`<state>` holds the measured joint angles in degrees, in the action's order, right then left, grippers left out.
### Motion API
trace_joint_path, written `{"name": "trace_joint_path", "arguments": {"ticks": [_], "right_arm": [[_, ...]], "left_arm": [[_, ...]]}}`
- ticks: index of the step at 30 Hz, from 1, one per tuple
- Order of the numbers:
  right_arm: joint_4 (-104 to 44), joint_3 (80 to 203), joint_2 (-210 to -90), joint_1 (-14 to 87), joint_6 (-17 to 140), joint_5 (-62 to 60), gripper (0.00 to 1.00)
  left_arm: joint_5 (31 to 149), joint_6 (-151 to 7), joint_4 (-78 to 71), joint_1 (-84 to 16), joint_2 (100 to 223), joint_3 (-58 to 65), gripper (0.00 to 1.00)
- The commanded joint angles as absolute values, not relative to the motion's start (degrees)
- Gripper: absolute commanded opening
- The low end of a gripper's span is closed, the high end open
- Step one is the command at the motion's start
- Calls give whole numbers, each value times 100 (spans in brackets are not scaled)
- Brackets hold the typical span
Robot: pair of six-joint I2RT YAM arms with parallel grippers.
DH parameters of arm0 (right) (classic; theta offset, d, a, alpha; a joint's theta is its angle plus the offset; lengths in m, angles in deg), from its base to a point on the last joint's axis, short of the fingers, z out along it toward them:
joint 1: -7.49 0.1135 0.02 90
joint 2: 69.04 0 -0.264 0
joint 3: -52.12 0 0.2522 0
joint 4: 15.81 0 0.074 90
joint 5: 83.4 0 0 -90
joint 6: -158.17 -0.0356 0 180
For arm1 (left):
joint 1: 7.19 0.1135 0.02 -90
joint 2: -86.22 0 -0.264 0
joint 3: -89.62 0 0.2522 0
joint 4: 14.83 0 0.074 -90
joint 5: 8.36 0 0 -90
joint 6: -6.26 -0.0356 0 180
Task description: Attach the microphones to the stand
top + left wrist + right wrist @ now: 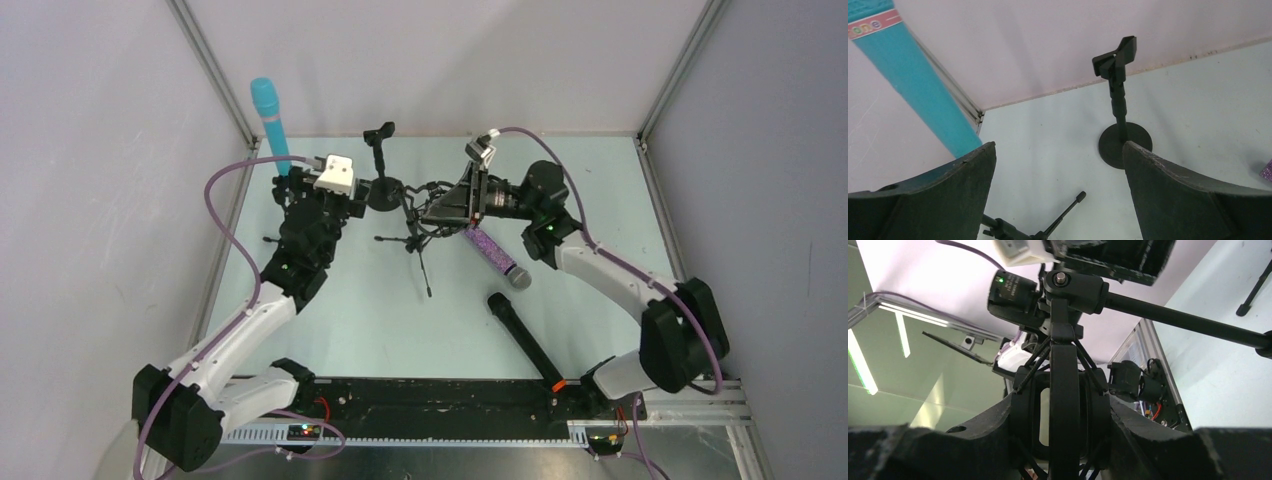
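The light blue microphone stands upright in a tripod stand at the far left; it also shows in the left wrist view. My left gripper is open and empty just right of it, with its fingers apart. A black round-base stand with an empty clip stands at the back centre. My right gripper is shut on the ring mount of a second tripod stand and holds it tilted above the table. The purple glittery microphone and the black microphone lie flat.
Enclosure walls with metal corner posts close off the left, back and right sides. A black rail with the arm bases runs along the near edge. A leg of the blue microphone's tripod lies under my left gripper.
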<state>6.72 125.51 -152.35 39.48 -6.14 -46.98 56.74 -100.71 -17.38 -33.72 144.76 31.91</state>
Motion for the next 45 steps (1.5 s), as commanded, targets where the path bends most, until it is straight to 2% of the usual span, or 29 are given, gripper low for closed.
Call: {"name": "trace_joint_path", "arguments": {"ticks": [1,7,12,18,21,22,23,24,25,30,32,35,42,45], "right_arm": [[2357,12609,-15612,4044,-1398,-5082,0],[3348,12469,-16500,3957,-2122,-5186,0],[5083,12424,-17352,3855,-3330,-5239,0],[5488,12337,-17856,3770,-3570,-5348,1],[5491,12299,-17908,3715,-3541,-5367,13],[5486,12291,-17919,3708,-3536,-5373,24],[5484,12270,-17922,3688,-3521,-5371,31],[5477,12259,-17925,3687,-3511,-5370,43],[5444,12226,-17921,3681,-3482,-5365,48],[5115,12179,-17825,3691,-3193,-5379,83],[4911,12164,-17760,3701,-3024,-5374,93],[4684,12125,-17703,3689,-2842,-5336,99],[4304,11953,-17658,3610,-2510,-5199,99],[3537,11899,-17593,3571,-1929,-5167,99]], "left_arm": [[5549,-9924,-2180,-3287,14243,3260,100],[5602,-10016,-2233,-3280,14260,3288,100],[5677,-10051,-2236,-3282,14263,3295,100],[5751,-10085,-2240,-3277,14284,3297,100],[5776,-10098,-2242,-3277,14278,3297,100],[5779,-10102,-2236,-3277,14274,3297,100],[5782,-10109,-2239,-3279,14278,3297,100],[5786,-10113,-2236,-3284,14275,3297,100],[5812,-10114,-2241,-3281,14278,3297,100],[5844,-10140,-2242,-3276,14273,3298,100],[5861,-10144,-2238,-3288,14267,3299,100],[5867,-10146,-2242,-3278,14262,3299,100],[5902,-10149,-2242,-3282,14254,3297,100],[5912,-10153,-2236,-3279,14232,3296,100]]}}
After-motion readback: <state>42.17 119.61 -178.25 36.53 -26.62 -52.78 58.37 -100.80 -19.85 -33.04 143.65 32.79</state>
